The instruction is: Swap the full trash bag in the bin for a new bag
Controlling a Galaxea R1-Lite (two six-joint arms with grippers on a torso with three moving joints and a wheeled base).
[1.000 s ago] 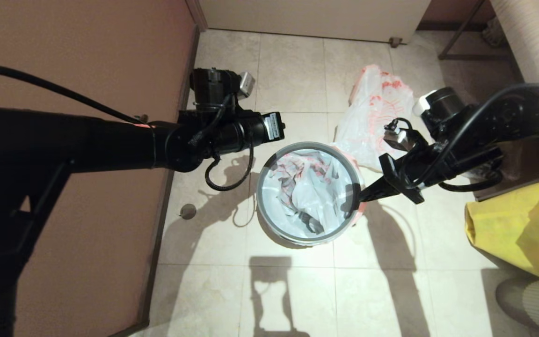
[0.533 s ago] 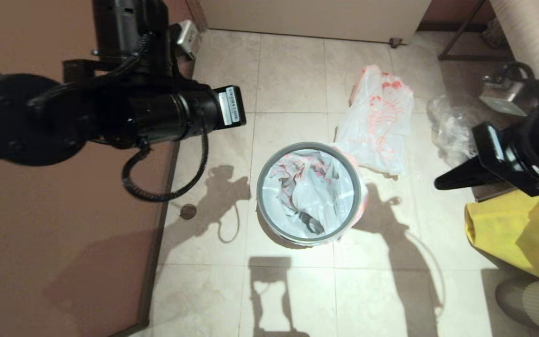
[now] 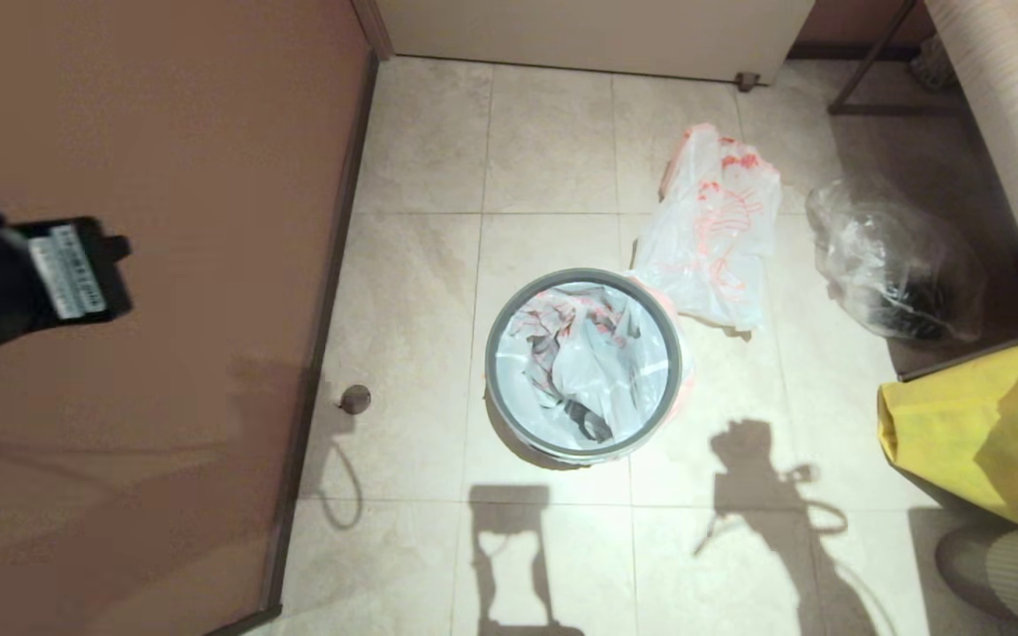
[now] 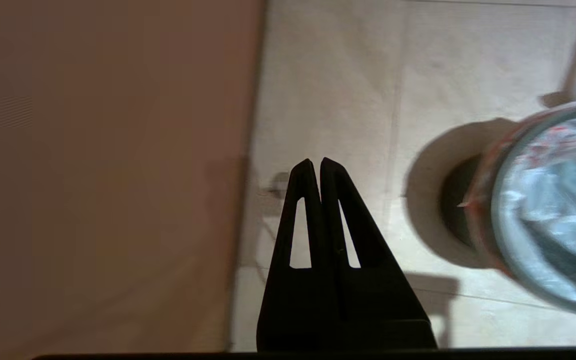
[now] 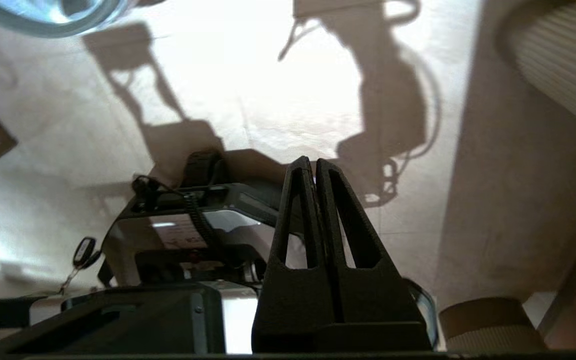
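The bin (image 3: 491, 353), round with a grey ring rim, stands on the tiled floor. The new bag (image 3: 593, 362), white with red print, lines it under the ring, and its pink edge hangs outside. The full trash bag (image 3: 712, 238), white with red-orange drawing, lies on the floor just behind and right of the bin. My left gripper (image 4: 315, 161) is shut and empty above the floor by the brown panel, well left of the bin (image 4: 498, 240). My right gripper (image 5: 309, 160) is shut and empty, out of the head view, pointing down toward my own base (image 5: 178, 240).
A clear bag with dark contents (image 3: 889, 265) sits right of the full bag. A yellow fabric bag (image 3: 977, 424) fills the right edge. The brown panel (image 3: 138, 265) runs along the left, with a small round doorstop (image 3: 354, 399) at its foot. Part of my left arm (image 3: 23, 274) shows far left.
Both arms have drawn back from the bin: the left swung away to the far left, the right left the head view to the right. The bin and bags have not moved.
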